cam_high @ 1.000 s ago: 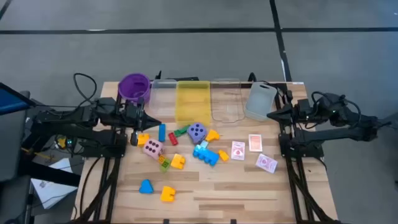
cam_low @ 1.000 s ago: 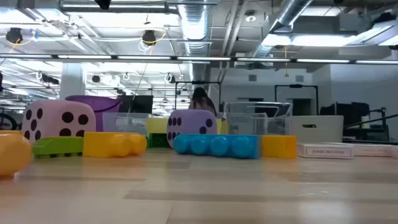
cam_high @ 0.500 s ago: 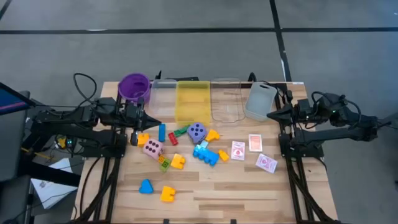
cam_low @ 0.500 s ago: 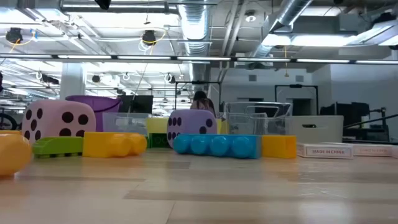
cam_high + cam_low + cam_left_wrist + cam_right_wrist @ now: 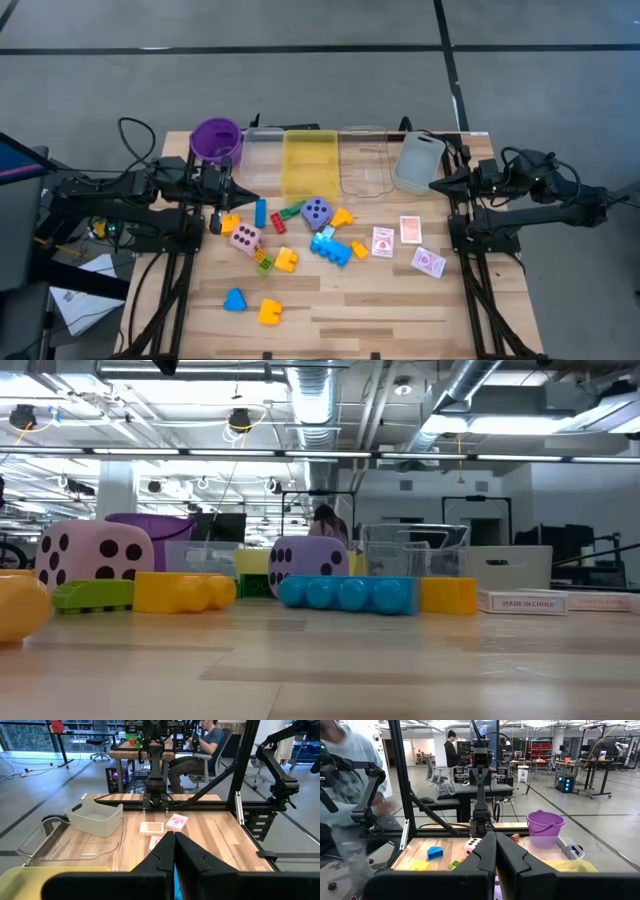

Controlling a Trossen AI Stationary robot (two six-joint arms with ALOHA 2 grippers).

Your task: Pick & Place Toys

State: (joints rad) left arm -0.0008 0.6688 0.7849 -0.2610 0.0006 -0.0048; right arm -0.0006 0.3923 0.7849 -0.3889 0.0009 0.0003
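1. Toys lie loose mid-table, none in any container: pink die [image 5: 246, 238], purple die [image 5: 317, 211], 3 red-patterned cards [image 5: 408, 243], approx. a dozen small blocks [image 5: 329, 247].
2. Back edge: purple cup [image 5: 216, 141], 2 clear trays [image 5: 361, 163], yellow tray [image 5: 309, 161], grey tray [image 5: 419, 160]; contents can't tell.
3. Left gripper [image 5: 249, 199] at left edge, right gripper [image 5: 436, 184] at right edge: jaws closed, holding nothing.

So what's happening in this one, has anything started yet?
Nothing is being handled. The left gripper sits shut at the table's left edge near the purple cup, and the right gripper sits shut at the right edge by the grey tray. The toys lie loose mid-table: the purple die, the pink die, coloured blocks around them, such as the blue block, and three red-patterned cards to the right. The yellow tray holds nothing that shows.
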